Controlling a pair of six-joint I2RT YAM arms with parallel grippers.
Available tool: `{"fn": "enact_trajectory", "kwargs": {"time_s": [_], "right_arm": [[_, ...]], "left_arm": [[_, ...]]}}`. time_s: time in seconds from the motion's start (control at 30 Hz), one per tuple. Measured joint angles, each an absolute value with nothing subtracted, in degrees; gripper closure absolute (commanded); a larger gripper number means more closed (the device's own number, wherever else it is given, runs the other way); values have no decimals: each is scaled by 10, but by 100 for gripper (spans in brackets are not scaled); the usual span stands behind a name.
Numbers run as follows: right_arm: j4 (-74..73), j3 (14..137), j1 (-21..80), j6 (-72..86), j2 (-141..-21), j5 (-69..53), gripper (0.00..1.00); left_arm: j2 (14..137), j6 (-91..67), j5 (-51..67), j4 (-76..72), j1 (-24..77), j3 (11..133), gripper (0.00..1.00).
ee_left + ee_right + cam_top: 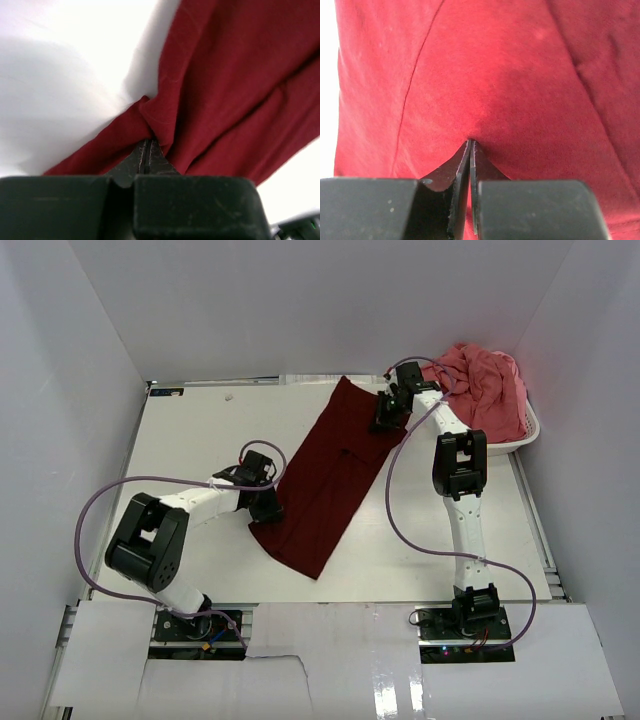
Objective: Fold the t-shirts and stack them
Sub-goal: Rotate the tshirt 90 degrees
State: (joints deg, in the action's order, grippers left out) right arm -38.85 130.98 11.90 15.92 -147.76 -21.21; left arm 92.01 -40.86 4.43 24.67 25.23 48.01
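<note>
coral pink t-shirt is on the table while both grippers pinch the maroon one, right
No: the coral pink cloth t-shirt is in the white plastic basket (top external view); left gripper and right gripper pinch the dark maroon t-shirt.

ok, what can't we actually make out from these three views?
- Top view: left gripper and right gripper, fingertips hidden under their own wrists.
- Top view: white basket, mostly covered by the pink t-shirt; anything beneath it is unseen.
- Right wrist: cloth fills the frame, so it is unclear which part of the maroon t-shirt is pinched.
- Left wrist: shirt cut off at the top and right edges, and blurred.
</note>
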Motion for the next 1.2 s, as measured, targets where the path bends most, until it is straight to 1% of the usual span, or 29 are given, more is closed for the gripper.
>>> {"fn": "enact_trajectory", "kwargs": {"time_s": [0.33, 0.53, 0.73, 0.77, 0.8, 0.83, 0.87, 0.9, 0.93, 1.0, 1.03, 1.07, 1.1, 1.2], "right_arm": [[-334, 1320, 111, 221, -1501, -273, 92], [-307, 1320, 113, 251, -1511, -305, 92], [-289, 1319, 117, 268, -1516, -332, 92], [-284, 1318, 117, 270, -1517, -336, 80], [-278, 1316, 118, 276, -1517, -342, 72], [-269, 1315, 118, 283, -1517, -353, 67], [-258, 1314, 119, 287, -1517, -368, 61], [-239, 1314, 119, 297, -1518, -380, 56], [-222, 1314, 119, 307, -1519, -394, 46], [-189, 1313, 119, 326, -1519, -416, 39], [-162, 1311, 118, 338, -1518, -428, 38], [-138, 1305, 118, 347, -1514, -439, 37], [-115, 1294, 117, 358, -1508, -450, 37], [-65, 1247, 114, 373, -1465, -474, 37]], "left_arm": [[899, -512, 130, 179, 369, 418, 100], [884, -553, 187, 156, 389, 378, 100], [879, -571, 201, 157, 401, 372, 100], [877, -572, 200, 163, 403, 375, 100], [873, -573, 197, 170, 404, 377, 100], [870, -573, 193, 181, 406, 380, 99], [866, -573, 185, 200, 408, 385, 97], [863, -569, 173, 226, 411, 394, 78], [858, -562, 160, 252, 413, 402, 66], [846, -552, 135, 296, 415, 416, 44], [834, -548, 116, 319, 417, 425, 23], [818, -540, 101, 339, 417, 436, 13], [802, -537, 87, 362, 417, 451, 11], [749, -522, 23, 411, 417, 529, 11]]}}
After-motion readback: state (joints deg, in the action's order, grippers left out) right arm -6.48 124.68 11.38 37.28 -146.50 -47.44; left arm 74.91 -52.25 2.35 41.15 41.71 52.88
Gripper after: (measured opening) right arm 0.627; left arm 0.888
